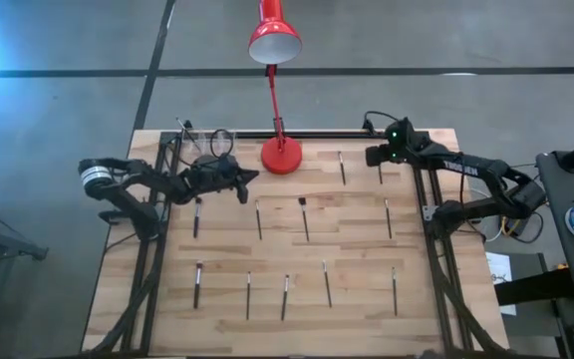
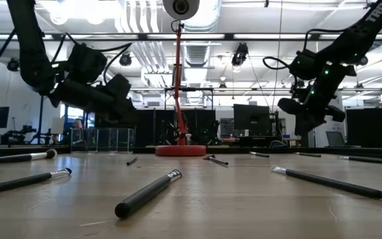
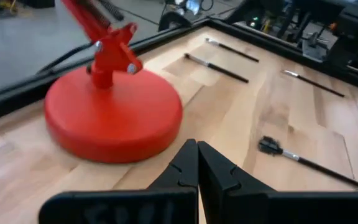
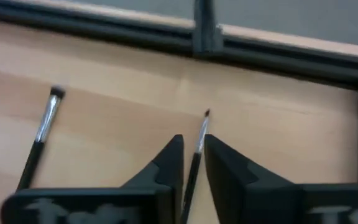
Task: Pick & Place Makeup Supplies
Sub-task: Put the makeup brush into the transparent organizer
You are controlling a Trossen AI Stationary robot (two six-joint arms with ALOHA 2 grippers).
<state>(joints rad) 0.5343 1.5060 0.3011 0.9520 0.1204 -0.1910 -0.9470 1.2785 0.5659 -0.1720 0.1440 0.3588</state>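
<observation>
right gripper [image 4: 193, 163] is up at the counter's [image 1: 367, 309] 1 o'clock corner, jaws parted above a thin brush [image 4: 197, 149] lying there. left gripper [image 3: 197, 163] is clenched empty by the red lamp base [image 3: 112, 115]. other brushes [image 1: 304, 217] are scattered across the middle and 6 o'clock side

Left gripper [image 3: 197, 163] closed; right gripper [image 4: 193, 163] slightly parted, both raised.

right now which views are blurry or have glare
High view: a bright bluish glare at the upper left corner, the wooden table evenly lit. Low view: ceiling lights glare behind, the nearest brush soft. Left wrist view: the red lamp base slightly blurred. Right wrist view: the thin brush between the right pincer fingers looks soft.
</observation>
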